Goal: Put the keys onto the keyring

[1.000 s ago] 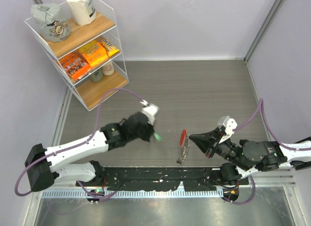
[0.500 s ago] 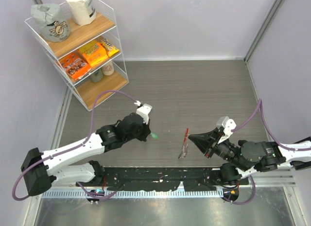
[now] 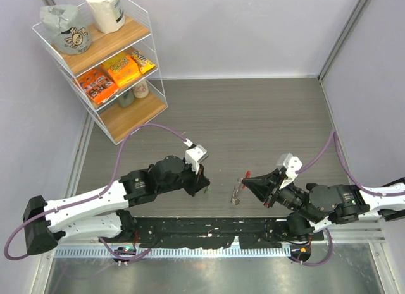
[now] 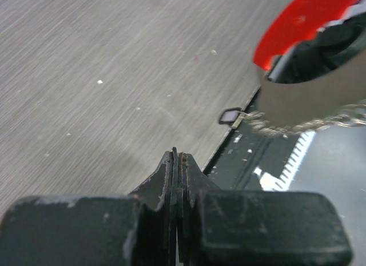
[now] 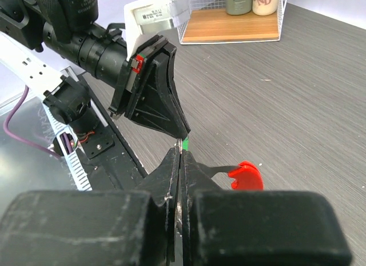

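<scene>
Top external view: my left claw (image 3: 204,185), clenched on the green key (image 5: 185,144), has swung in close to the keyring (image 3: 236,194), which my right claw (image 3: 245,179) pinches high above the surface (image 3: 253,117). Threading looks imminent.

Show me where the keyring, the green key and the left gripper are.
keyring (image 5: 246,175): right wrist view, on its red arc.
green key (image 5: 185,144): right wrist view, on the visible sliver of its green head.
left gripper (image 4: 178,160): left wrist view, between its shut fingertips.
</scene>
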Tool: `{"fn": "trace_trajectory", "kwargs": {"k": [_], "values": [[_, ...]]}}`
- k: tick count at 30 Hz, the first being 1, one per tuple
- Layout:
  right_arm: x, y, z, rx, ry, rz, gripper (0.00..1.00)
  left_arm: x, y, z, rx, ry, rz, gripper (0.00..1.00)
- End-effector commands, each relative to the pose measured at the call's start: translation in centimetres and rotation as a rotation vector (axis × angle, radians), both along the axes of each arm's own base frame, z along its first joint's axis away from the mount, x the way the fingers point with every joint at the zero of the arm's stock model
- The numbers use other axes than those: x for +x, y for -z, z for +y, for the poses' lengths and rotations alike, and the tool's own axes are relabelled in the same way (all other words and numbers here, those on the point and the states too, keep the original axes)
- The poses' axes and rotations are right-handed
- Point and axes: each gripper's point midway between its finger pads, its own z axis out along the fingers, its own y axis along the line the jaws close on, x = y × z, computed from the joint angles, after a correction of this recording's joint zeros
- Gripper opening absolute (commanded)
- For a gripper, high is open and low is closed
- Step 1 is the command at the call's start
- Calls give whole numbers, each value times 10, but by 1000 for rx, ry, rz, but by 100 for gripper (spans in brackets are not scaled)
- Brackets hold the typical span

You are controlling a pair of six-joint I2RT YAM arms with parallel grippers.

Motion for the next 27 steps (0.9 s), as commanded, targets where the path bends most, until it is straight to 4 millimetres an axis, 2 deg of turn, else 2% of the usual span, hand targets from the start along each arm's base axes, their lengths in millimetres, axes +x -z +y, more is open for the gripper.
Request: {"fn": "trace_trajectory", "kwargs": {"k": [1,9,11,16,27], "values": [[-7,-20,7,55,-39,12,5,-23,-47,-23,-206,170,-49,0],[-16,-22,22,39,-90,-1,6,-46,-79,-22,-338,298,-91,0],[-16,-26,23,59,-90,4,6,-52,-95,-22,-402,331,-126,0],[-19,-36,28,131,-98,39,5,-68,-115,-18,-510,412,-184,0],[-22,-52,32,234,-84,163,6,-86,-157,-6,-673,519,-376,0]]}}
